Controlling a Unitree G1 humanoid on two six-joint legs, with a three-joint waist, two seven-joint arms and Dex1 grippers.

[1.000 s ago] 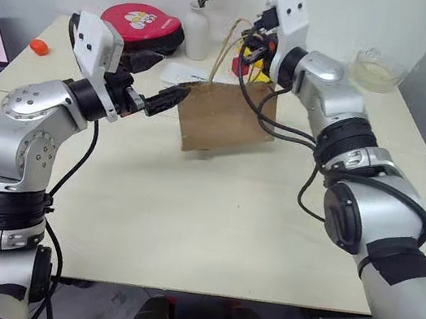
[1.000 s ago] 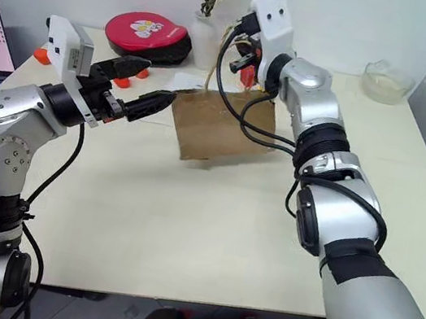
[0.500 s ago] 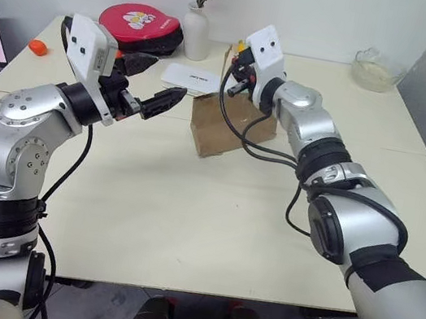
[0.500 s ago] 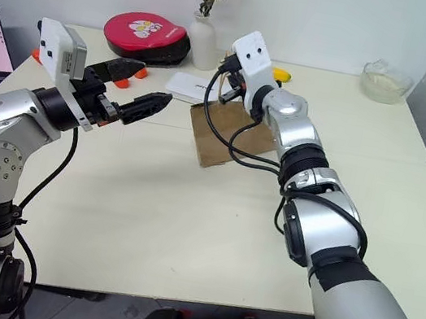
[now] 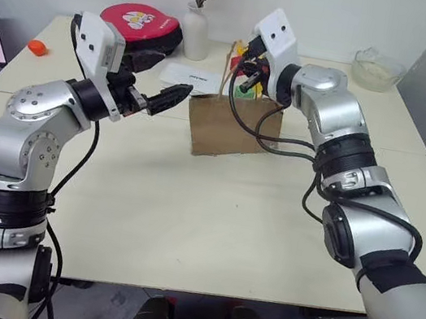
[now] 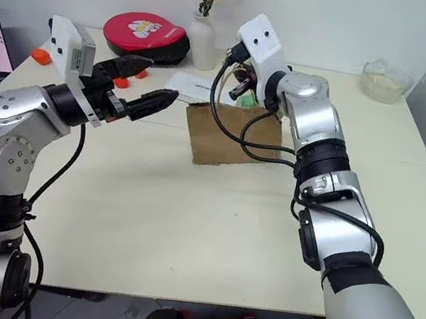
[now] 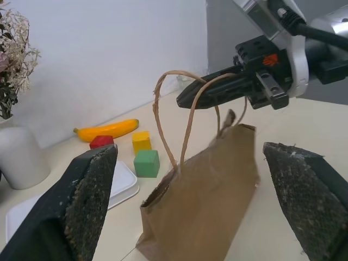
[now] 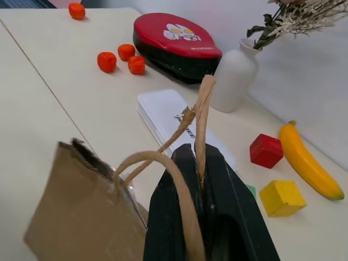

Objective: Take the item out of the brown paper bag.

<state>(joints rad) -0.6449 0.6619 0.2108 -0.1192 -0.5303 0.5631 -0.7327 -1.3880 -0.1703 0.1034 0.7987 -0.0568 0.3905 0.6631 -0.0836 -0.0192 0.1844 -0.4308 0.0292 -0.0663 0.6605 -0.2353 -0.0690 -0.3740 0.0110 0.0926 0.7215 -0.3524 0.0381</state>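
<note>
While the right end effector [image 7: 217, 93] pinches a cord handle [image 8: 200, 117] to hold up the brown paper bag [image 5: 232, 122] above the worktop [image 5: 211, 217], the left end effector [image 6: 138, 90], nearer, gapes wide just left of its mouth, item hidden.

Left end effector [image 6: 137, 87] agape, right end effector [image 7: 187, 98] clamped.

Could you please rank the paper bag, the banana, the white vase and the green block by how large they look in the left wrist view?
1. Paper bag
2. White vase, cropped
3. Banana
4. Green block
</note>
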